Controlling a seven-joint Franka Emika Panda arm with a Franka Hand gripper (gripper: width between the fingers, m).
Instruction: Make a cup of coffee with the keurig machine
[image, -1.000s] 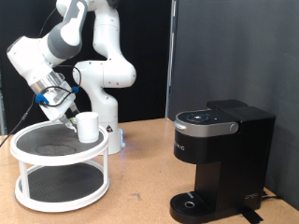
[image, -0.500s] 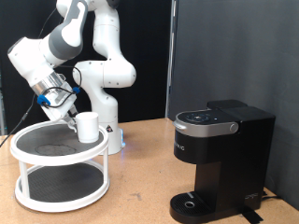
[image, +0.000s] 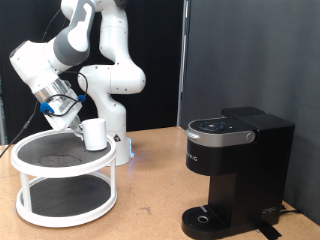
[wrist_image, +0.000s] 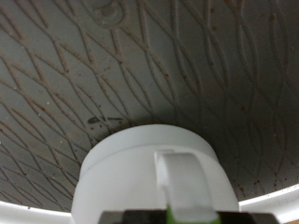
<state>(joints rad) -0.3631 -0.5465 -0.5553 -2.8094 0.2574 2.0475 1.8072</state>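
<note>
The exterior view shows the hand (image: 78, 121) clamped on the cup (image: 94, 134) above the white stand (image: 62, 190); the keurig machine (image: 236, 170) stands apart. The wrist view shows the stand's patterned dark mat (wrist_image: 140, 65).

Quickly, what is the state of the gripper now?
Gripper: at the cup on the white stand's top shelf; nearly closed, clamped on the handle.

The pincer (image: 78, 119) grips the cup (image: 95, 134) above the round two-tier rack (image: 64, 182), well apart from the keurig machine (image: 234, 172).
</note>
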